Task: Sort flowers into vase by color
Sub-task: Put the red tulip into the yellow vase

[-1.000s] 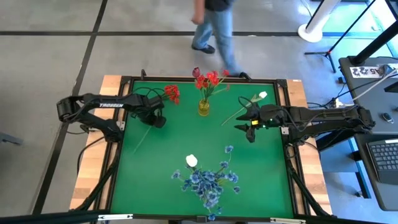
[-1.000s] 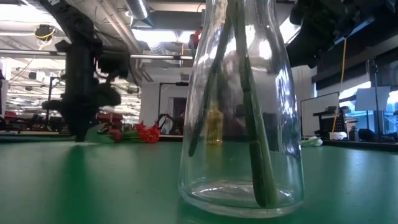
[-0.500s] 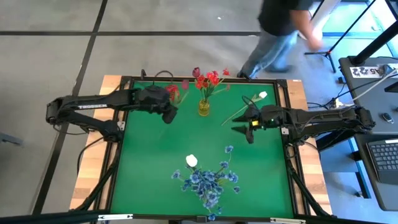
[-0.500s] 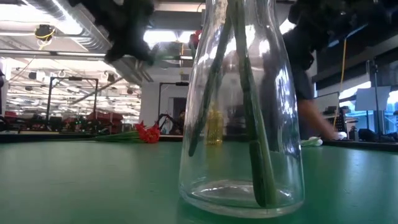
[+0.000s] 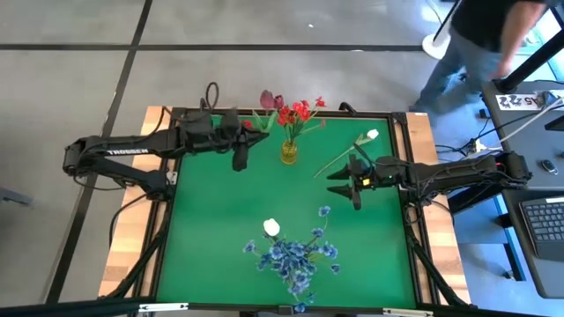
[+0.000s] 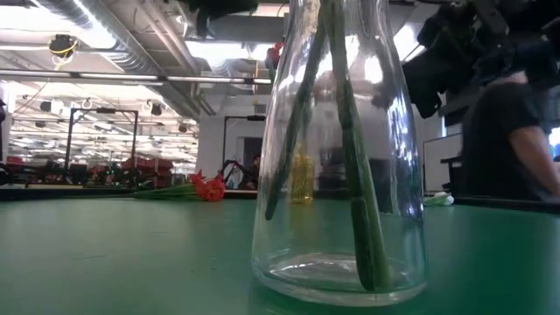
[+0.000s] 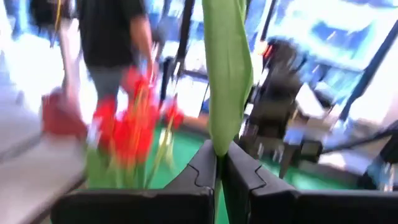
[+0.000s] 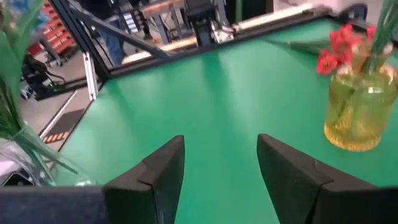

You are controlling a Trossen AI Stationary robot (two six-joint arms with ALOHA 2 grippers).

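The left gripper (image 7: 219,163) is closed on a green flower stem (image 7: 227,74) just beside the yellow vase (image 5: 288,151), where red flowers (image 5: 295,112) are already placed. The right gripper (image 8: 221,163) is held open and empty. Blue flowers (image 5: 295,255) fill the clear vase (image 6: 337,157); a white flower (image 5: 371,136) remains unsorted

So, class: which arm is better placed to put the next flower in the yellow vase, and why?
Left. Its gripper is shut on a green stem near the yellow vase; the right gripper is open and holds nothing.
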